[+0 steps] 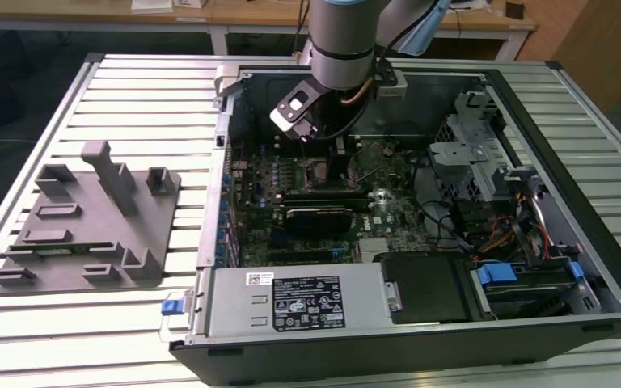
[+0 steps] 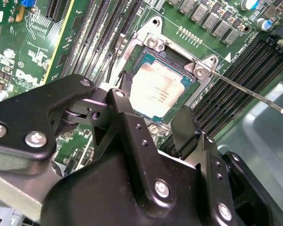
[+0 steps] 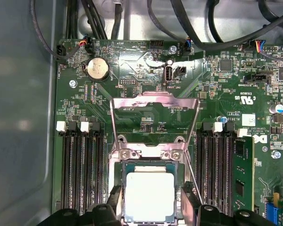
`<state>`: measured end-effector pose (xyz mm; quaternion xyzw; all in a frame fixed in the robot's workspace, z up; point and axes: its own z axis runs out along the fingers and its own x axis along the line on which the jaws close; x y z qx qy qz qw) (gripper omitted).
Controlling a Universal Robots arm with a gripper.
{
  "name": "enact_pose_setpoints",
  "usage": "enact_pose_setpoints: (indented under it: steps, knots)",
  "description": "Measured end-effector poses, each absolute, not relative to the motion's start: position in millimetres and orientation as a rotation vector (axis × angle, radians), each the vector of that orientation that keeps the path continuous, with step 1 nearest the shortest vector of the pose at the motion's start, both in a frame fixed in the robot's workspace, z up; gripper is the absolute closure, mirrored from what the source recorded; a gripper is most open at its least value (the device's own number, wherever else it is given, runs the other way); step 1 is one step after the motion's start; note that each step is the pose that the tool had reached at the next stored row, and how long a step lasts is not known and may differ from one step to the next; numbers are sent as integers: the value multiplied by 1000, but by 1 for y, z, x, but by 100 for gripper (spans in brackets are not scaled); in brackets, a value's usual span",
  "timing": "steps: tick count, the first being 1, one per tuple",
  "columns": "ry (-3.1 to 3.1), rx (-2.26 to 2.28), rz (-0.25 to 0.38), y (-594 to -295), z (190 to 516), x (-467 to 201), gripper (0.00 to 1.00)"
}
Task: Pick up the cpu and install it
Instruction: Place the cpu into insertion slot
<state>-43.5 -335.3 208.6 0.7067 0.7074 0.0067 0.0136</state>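
Straddling the cpu (image 3: 149,188) in the socket (image 3: 149,153), your gripper (image 3: 152,201) is standing spread; you are checking the chip is lying flat and square.

The arm (image 1: 343,36) is reaching down from above in the exterior view, and its wrist (image 1: 338,73) is pointing steeply downward while tilting slightly toward that view's left. The claw (image 2: 152,110) is hanging low with its tips pointing down. In both wrist views its two black fingers (image 2: 186,123) are standing well apart, leaving a wide gap between them.
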Motion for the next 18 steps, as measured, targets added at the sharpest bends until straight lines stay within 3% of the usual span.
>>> enact_pose_setpoints:
  steps: [3,5,6,8,9,13,18]
  knots:
    - [2203,2201,21,-335,209,-44,47]
    - [2203,2201,21,-335,209,-43,59]
    - [2203,2201,21,-335,209,-44,59]
    - [2203,2201,21,-335,209,-44,71]
    - [2203,2201,21,-335,209,-44,71]
    - [2203,2201,21,-335,209,-44,88]
    - [2203,2201,21,-335,209,-44,89]
